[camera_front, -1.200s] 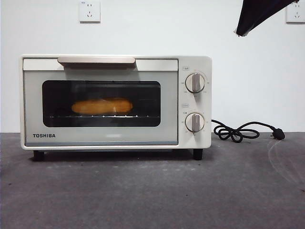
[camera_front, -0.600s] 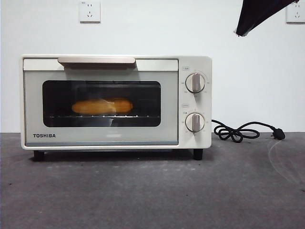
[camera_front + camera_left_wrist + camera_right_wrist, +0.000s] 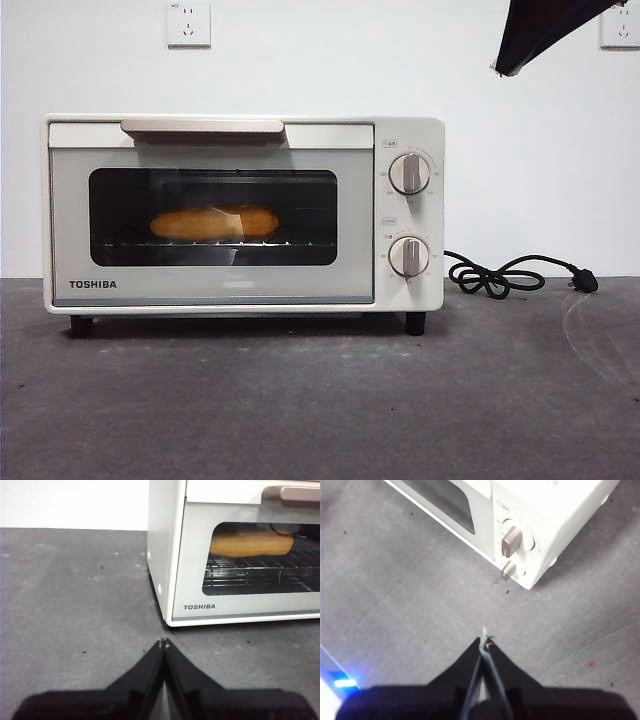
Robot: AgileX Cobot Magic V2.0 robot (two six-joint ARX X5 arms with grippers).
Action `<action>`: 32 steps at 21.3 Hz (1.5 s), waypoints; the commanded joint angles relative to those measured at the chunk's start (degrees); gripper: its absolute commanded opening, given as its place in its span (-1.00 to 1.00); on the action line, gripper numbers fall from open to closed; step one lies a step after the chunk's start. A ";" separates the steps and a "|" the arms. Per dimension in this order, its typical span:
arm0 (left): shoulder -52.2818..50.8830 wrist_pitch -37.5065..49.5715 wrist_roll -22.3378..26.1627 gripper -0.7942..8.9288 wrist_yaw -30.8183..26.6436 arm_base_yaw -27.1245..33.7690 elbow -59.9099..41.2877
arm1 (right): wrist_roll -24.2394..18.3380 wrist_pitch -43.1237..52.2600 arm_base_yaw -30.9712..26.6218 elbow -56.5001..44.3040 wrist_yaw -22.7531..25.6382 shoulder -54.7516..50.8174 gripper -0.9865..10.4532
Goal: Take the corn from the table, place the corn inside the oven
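The corn [image 3: 214,222] lies on the wire rack inside the cream-white oven [image 3: 410,215], seen through the dark glass of its closed door. From the left wrist camera the corn [image 3: 251,543] shows behind the same window of the oven [image 3: 167,555]. My left gripper [image 3: 163,642] is shut and holds nothing, low over the table [image 3: 75,605] in front of the oven's left corner. My right gripper [image 3: 484,641] is shut and holds nothing, high above the table off the oven's [image 3: 555,515] knob side. A black arm tip [image 3: 540,30] shows at the top right of the front view.
A black power cord with its plug [image 3: 515,275] lies coiled on the table to the right of the oven. Two wall sockets [image 3: 188,22] sit on the white wall behind. A blue light [image 3: 342,682] glows at the table's edge in the right wrist view.
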 commanded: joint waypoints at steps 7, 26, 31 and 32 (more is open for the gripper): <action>-0.09 0.55 0.48 -0.84 -0.15 -0.07 -0.35 | -2.89 0.66 -0.17 0.09 4.26 0.31 -0.83; -0.09 0.55 0.48 -0.84 -0.15 -0.07 -0.35 | 10.27 42.38 -22.01 -38.36 4.39 -7.96 -0.83; -0.09 0.55 0.48 -0.84 -0.15 -0.07 -0.35 | 10.58 48.11 -25.88 -52.52 4.46 -25.59 -0.83; -0.09 0.55 0.48 -0.84 -0.15 -0.07 -0.33 | 10.58 48.00 -26.58 -54.84 4.63 -29.83 -0.83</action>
